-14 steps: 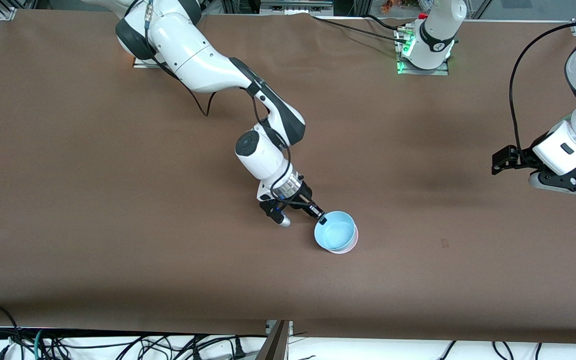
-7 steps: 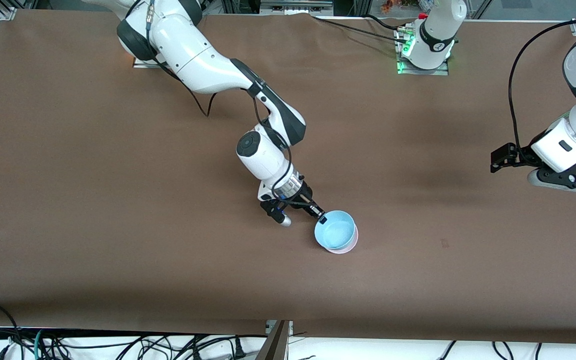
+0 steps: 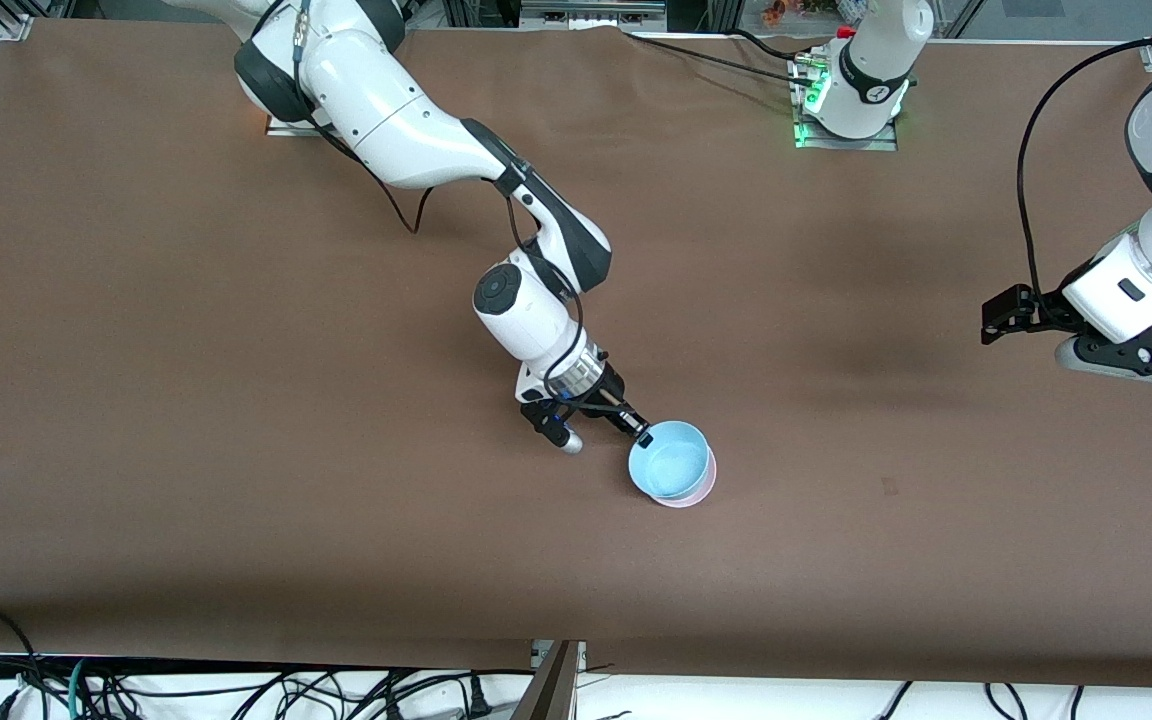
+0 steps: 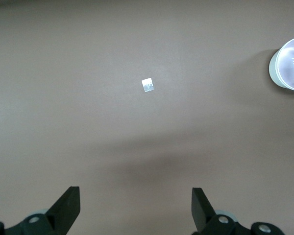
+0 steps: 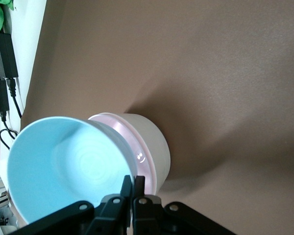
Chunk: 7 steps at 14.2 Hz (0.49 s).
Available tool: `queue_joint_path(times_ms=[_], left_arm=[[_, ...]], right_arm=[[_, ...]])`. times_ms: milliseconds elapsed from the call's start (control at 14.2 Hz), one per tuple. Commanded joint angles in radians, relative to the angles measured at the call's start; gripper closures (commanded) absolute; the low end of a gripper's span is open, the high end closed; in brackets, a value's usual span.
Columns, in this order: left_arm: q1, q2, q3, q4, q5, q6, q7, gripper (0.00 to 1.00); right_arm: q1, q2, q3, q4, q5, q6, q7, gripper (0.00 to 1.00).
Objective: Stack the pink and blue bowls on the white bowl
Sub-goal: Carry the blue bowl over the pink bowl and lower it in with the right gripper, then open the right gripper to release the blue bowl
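The blue bowl (image 3: 674, 465) sits in the pink bowl (image 3: 709, 486), of which only a thin rim shows. In the right wrist view the blue bowl (image 5: 63, 166) leans a little inside the pink bowl (image 5: 133, 142), which is nested in the white bowl (image 5: 156, 143). My right gripper (image 3: 644, 437) is shut on the blue bowl's rim, its fingers (image 5: 138, 180) pinching the wall. My left gripper (image 3: 1004, 318) hangs open and empty over the left arm's end of the table, its fingers (image 4: 136, 205) wide apart. The bowl stack (image 4: 288, 68) shows at the edge of the left wrist view.
The bowls rest on a brown table cover (image 3: 236, 400). A small pale square mark (image 4: 147, 84) lies on it between the stack and the left arm's end. Cables (image 3: 236, 690) run along the table's front edge.
The left arm has stayed in place. The right gripper and the bowls have not moved.
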Motion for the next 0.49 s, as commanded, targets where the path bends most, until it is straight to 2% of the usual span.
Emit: queue_joint_path(times_ms=[0,141,211,423], left_arm=[[0.008,-0.029,-0.001,-0.03,-0.018,0.014,0.024,0.0],[0.008,-0.029,-0.001,-0.03,-0.018,0.012,0.026,0.0],[0.008,-0.029,-0.001,-0.03,-0.018,0.012,0.026,0.0],[0.008,-0.029,-0.001,-0.03,-0.018,0.012,0.026,0.0]], right_arm=[[0.007,0.032,-0.003,0.044,0.002,0.01,-0.017,1.0],[0.007,0.032,-0.003,0.046,0.004,0.01,-0.015,0.92],[0.007,0.032,-0.003,0.046,0.002,0.01,-0.014,0.84],[0.007,0.032,-0.001,0.046,0.002,0.01,-0.011,0.74]])
